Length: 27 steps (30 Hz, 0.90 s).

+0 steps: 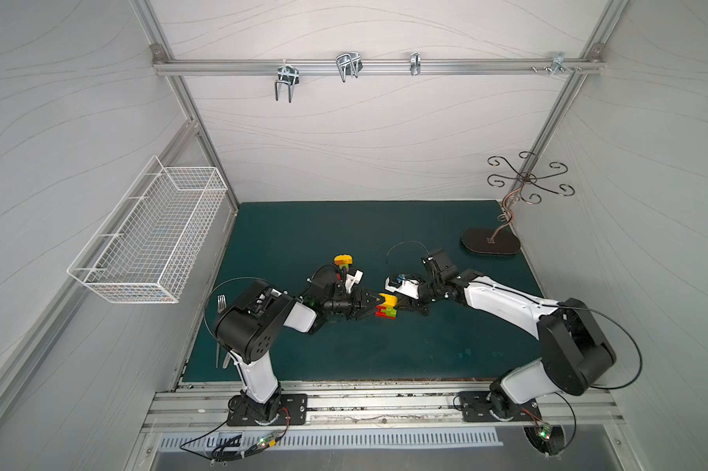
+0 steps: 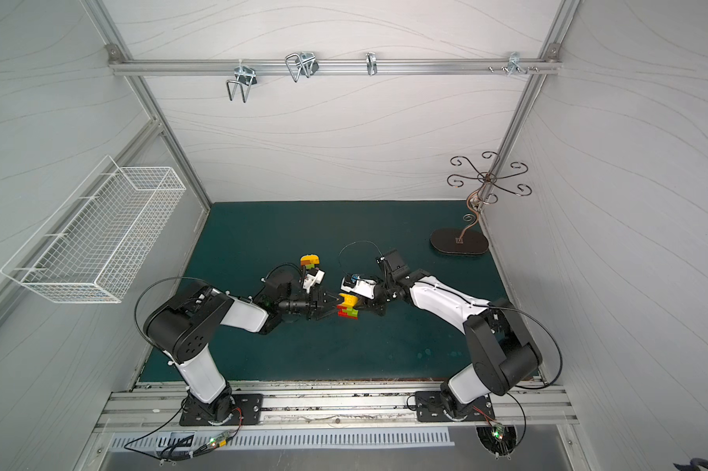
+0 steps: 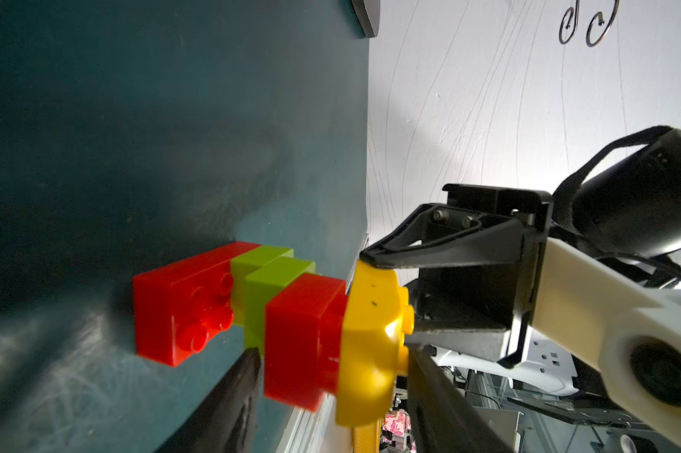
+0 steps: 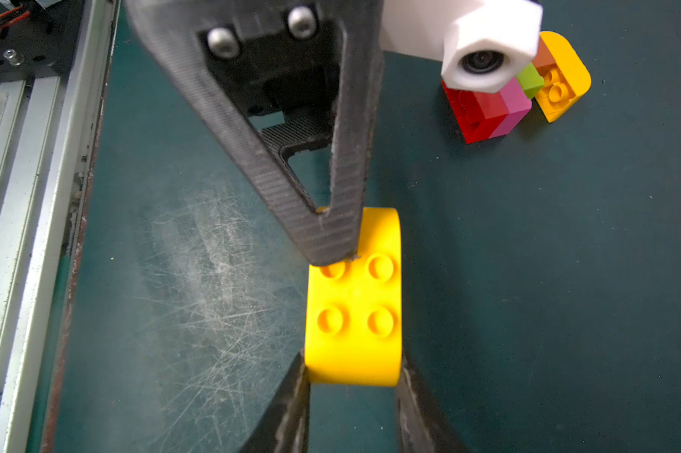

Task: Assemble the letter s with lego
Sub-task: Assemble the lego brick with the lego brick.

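Glossy studded plastic bricks form a stepped stack (image 1: 387, 309) at the middle of the dark green mat (image 4: 197, 274), whose surface is scuffed with pale scratches. From the mat up the stack goes red oblong, two lime green squares, another red, then a round-ended yellow brick (image 4: 354, 313) with four studs facing up. The lowest red seems to sit on the mat. A second cluster (image 4: 487, 113) of red, pink, lime, orange-brown and yellow lies farther back and to the left. The left arm (image 1: 254, 322) reaches right and the right arm (image 1: 503, 306) reaches left, both from the near rail with elbows raised, meeting at the stack. The right gripper (image 4: 352, 372) is closed on the yellow brick, a ribbed black finger pressed to each long side. The left gripper (image 3: 331, 351) is partly open and straddles the upper red and yellow bricks: one triangular finger tip rests on the yellow studs, the other sits by the green. I cannot tell whether it clamps them.
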Motion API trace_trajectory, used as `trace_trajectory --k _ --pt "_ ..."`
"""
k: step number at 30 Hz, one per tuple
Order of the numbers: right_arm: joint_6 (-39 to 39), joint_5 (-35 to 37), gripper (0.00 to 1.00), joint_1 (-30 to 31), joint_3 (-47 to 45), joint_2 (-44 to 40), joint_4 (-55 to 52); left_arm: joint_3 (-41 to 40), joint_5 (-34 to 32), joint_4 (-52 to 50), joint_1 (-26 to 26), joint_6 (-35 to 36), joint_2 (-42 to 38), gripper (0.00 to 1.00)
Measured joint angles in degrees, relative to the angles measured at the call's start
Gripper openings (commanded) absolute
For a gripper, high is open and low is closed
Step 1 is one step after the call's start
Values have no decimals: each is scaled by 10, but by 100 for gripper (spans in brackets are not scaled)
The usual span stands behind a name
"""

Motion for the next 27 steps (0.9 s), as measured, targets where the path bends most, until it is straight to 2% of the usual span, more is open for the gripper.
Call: trace_trajectory --k 27 --pt "-17 -6 4 -8 15 8 -21 0 6 9 0 1 4 56"
